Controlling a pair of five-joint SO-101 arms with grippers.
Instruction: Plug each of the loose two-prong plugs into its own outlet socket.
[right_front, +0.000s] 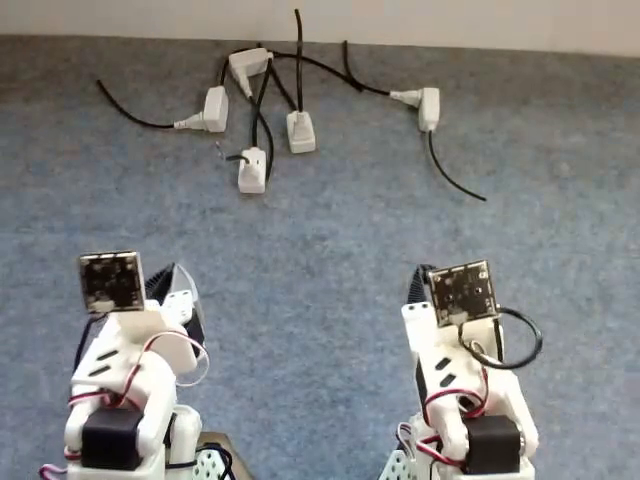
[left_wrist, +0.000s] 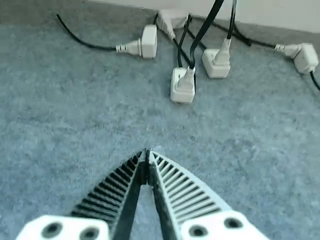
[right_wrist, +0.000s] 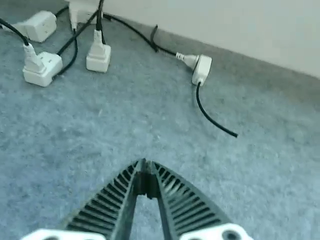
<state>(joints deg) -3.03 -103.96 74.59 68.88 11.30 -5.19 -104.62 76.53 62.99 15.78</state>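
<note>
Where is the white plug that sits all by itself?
In the high view the lone plug lies by the wall on the right, apart from the bunched plugs to its left.

5 white plug blocks (right_front: 252, 170) lie at the far side of the blue tabletop (right_front: 330, 240), close to the wall (right_front: 450, 20). Black cords (right_front: 455, 180) trail from them. 4 sit bunched together, and 1 lies apart on the right arm's side. The left arm (right_front: 130, 370) and right arm (right_front: 465, 370) stand well back from them.
</note>
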